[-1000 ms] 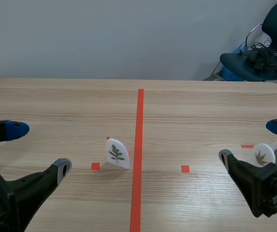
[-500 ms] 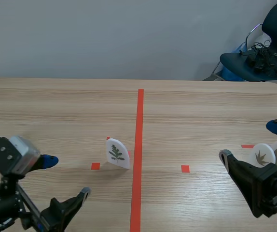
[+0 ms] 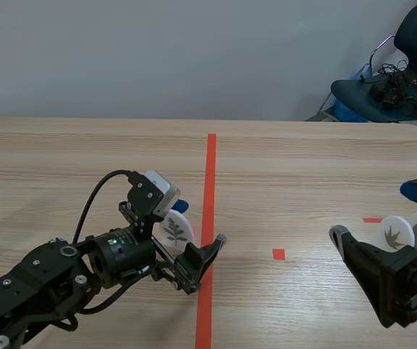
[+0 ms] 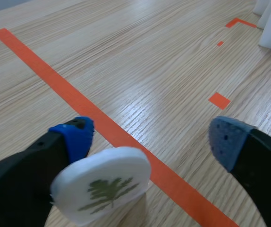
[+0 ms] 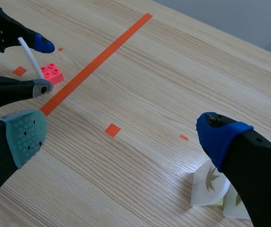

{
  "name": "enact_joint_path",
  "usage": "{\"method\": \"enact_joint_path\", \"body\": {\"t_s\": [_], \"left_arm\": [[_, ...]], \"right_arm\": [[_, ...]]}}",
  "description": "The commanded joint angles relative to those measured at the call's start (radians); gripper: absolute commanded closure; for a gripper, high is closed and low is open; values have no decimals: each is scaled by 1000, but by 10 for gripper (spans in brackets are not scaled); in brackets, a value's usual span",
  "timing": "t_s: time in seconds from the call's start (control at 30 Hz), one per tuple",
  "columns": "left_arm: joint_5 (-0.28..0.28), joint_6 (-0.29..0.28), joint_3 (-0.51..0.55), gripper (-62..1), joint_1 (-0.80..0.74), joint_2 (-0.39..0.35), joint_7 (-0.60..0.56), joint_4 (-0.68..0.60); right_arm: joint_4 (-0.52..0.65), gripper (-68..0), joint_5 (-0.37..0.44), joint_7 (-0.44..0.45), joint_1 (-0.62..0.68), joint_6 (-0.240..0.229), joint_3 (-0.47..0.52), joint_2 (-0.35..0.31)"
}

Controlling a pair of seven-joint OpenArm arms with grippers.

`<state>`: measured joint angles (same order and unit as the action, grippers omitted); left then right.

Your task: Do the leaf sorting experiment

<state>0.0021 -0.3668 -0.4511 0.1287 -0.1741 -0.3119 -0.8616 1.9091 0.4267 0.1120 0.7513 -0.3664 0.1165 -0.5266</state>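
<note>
- Leaf card (image 3: 173,231) unmoved: upright just left of centre tape (image 3: 210,182), against pink brick (image 5: 50,73).
- Left gripper (image 3: 197,224) has swung in from far left; fingers wide apart, straddling card, nothing held. Looks like pre-grasp.
- Right gripper (image 3: 375,212) static, wide apart, empty.

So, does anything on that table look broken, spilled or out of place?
Nothing stands out. The white rounded card with a green leaf stands tilted beside a pink toy brick that seems to prop it; the left end effector is open around it.
</note>
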Motion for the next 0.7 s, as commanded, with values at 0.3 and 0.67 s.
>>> {"method": "enact_joint_path", "body": {"t_s": [0.3,0.67], "left_arm": [[-11,47,12,-397,-32,-91,-13,-34],[-21,-13,12,-220,-35,-92,-72,-34]], "right_arm": [[18,-679,7,18,-3,0,6,-7],[18,-679,7,18,-3,0,6,4]]}}
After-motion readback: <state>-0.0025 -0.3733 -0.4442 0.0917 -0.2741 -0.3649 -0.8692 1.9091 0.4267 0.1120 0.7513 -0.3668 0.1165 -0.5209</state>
